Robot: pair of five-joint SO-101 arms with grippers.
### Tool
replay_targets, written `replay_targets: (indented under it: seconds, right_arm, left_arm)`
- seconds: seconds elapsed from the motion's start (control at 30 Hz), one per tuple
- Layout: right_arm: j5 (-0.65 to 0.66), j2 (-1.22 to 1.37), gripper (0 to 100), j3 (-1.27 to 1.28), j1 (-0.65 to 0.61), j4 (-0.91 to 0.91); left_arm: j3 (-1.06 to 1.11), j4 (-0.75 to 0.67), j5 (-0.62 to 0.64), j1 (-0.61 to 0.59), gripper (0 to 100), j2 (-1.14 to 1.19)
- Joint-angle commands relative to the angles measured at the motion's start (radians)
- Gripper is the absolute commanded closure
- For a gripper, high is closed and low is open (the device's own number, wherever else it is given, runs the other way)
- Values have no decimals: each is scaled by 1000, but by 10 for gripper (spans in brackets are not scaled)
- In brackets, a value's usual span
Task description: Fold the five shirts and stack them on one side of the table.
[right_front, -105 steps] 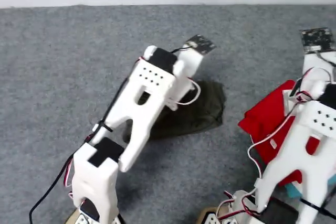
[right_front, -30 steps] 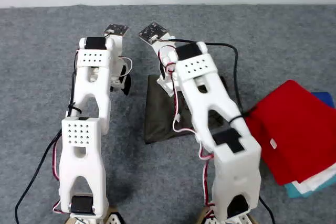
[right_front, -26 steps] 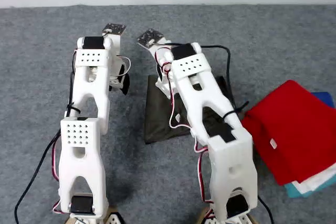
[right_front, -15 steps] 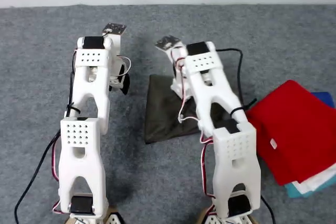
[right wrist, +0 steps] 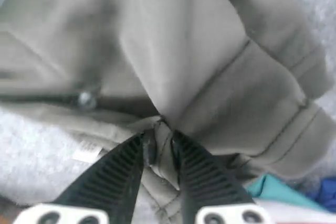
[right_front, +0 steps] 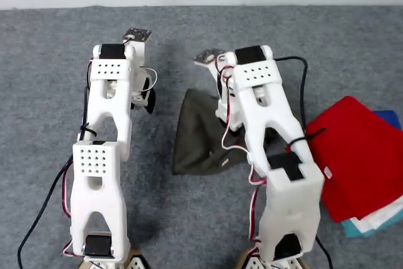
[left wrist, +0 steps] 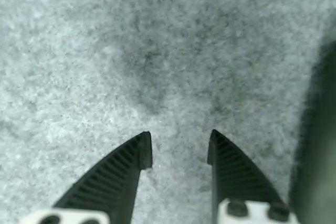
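Olive cloth has bunched up in the last half second. The olive shirt (right_front: 198,137) lay as a flat square between the arms and now narrows toward its far edge, drawn up under my right arm (right_front: 267,111). That arm has swung away from the left arm (right_front: 110,105), which has not shifted. The shirt sits mid-table on the grey mat (right_front: 56,61), with its near edge flat and creased. It is well apart from the red shirt (right_front: 352,149), which tops the pile at the right-hand side.

From the right wrist I see the right gripper (right wrist: 160,129) with its jaws nearly together, pinching a ridge of the olive fabric. The same view shows stitched seams, a small round snap (right wrist: 84,98), a white label (right wrist: 86,153) and a sliver of teal cloth (right wrist: 268,187). From overhead the arm covers that grip.

From the left wrist, the left gripper (left wrist: 178,148) hangs just over bare mat. Its jaws are parted with nothing between them, and the shirt's dark edge lies just beside it.
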Motion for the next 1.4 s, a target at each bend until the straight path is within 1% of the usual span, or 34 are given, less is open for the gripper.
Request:
replay_targets:
  seconds: [0.0,0.07,0.13,0.2,0.33,0.5,0.6,0.73,0.87,1.0,1.2,1.37]
  right_arm:
    - [12,-157,947,160,13,42]
    - [17,-203,947,242,15,30]
    - [17,-245,946,299,21,-24]
    - [17,-268,910,315,35,-94]
    - [-6,-268,767,316,82,-231]
    - [-95,-280,756,311,154,-447]
    - [-141,-292,756,290,200,-470]
    - [-114,-294,757,288,248,-469]
    - [-94,-272,757,290,257,-473]
    - [-95,-225,757,290,260,-478]
    - [-95,-165,757,290,272,-478]
    - [-94,-119,757,287,268,-489]
  left_arm:
    - [-2,17,-9,-3,823,-71]
    - [-2,17,-9,-2,823,-71]
    - [-2,17,-9,3,823,-71]
    - [-2,17,-6,34,823,-80]
    - [-2,18,60,164,823,-117]
    - [-13,3,68,345,823,-169]
    - [-12,-64,68,393,823,-172]
    - [-7,-169,68,404,823,-117]
    - [-13,-239,64,396,823,-20]
    - [-13,-245,61,368,823,38]
    - [-18,-239,66,249,823,51]
    - [-120,-172,66,206,823,52]
